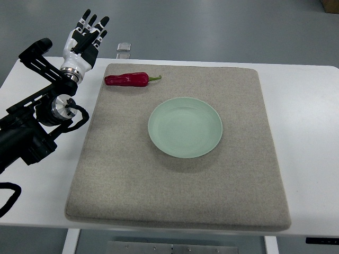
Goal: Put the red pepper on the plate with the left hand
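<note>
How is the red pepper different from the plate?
The pepper is red, long and thin; the plate is pale green and round. The pepper is smaller than the plate. The pepper lies near the mat's far edge; the plate sits mid-mat. Both rest on the mat, untouched.

I look down on a white table (pixel 307 106) that fills most of my view, its far corners rounded. A grey felt mat (pixel 175 196) covers its middle, lying square to the edges. Beyond the far edge I see a smooth grey-blue floor (pixel 212 29) under even, soft light. A small clear block (pixel 123 48) sits at the table's far edge. A brown box corner (pixel 330 4) shows top right.
</note>
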